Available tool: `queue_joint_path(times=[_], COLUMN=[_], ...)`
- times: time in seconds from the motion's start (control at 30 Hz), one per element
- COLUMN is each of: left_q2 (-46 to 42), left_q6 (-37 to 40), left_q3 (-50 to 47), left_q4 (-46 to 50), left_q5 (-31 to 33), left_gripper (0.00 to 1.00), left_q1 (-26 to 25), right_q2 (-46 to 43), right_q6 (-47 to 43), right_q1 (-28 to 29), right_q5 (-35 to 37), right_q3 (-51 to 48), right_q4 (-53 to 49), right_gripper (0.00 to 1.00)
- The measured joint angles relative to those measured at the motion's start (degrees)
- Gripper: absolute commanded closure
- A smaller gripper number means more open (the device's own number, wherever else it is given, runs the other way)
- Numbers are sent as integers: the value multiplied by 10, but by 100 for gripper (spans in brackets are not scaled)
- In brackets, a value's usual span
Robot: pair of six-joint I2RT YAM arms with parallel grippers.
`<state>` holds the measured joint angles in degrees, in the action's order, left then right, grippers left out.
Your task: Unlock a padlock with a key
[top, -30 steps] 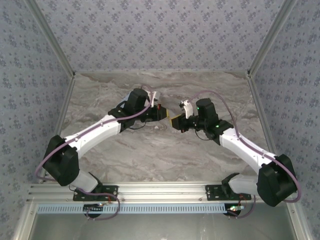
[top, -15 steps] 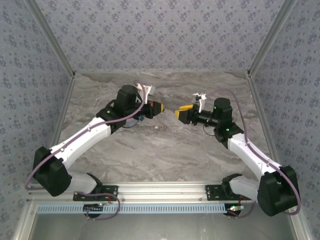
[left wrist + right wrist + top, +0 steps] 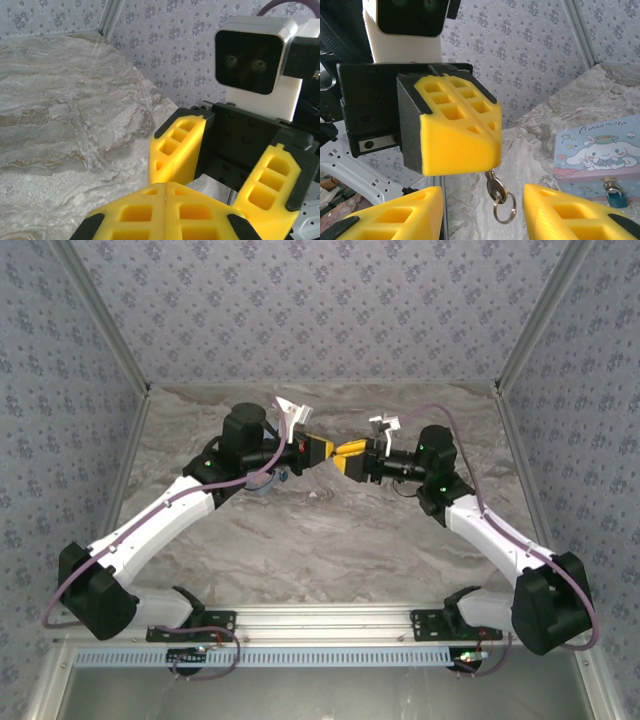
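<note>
The left tool point(image 3: 322, 450) has fingers point(image 3: 457, 135) of matt yellow plastic, faintly grainy and cut with square pockets, set in dull black plastic mounts. The right tool point(image 3: 352, 457) is made of the same yellow and black plastic. The key point(image 3: 493, 183) is bare metal with a soft silvery shine, and its split ring point(image 3: 504, 207) is brighter polished wire. The tin box point(image 3: 600, 150) looks like glossy printed metal in pale blue. The padlock point(image 3: 615, 198) at its front has a smooth teal body and a thin bright metal shackle. The bench point(image 3: 300, 540) is smooth and marble-patterned, with a low sheen. The arm shells point(image 3: 170, 515) are glossy white plastic, and the frame rail point(image 3: 320, 618) is brushed aluminium.
</note>
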<state>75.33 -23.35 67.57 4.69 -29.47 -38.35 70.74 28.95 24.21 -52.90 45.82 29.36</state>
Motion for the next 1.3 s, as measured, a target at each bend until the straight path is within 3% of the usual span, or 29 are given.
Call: queue_joint_path(times=[0.2,0.7,0.83,1.03,1.3], left_q2=[0,0,0,-10,-47], left_q6=[0,2,8,7,0], left_q3=[0,0,0,0,0], left_q4=[-5,-5,1,12,52], left_q5=[-10,-10,-5,24,109], left_gripper=[100,98,80,43,15], left_q1=[0,1,1,17,60], right_q2=[19,21,18,7,-19], right_q6=[0,-8,-16,-30,-61], right_q1=[6,7,7,6,1], right_q5=[-5,-5,-4,11,50], right_q3=[7,13,13,12,5], right_q4=[-1,-11,-24,-55,-117], right_gripper=[63,98,100,100,100])
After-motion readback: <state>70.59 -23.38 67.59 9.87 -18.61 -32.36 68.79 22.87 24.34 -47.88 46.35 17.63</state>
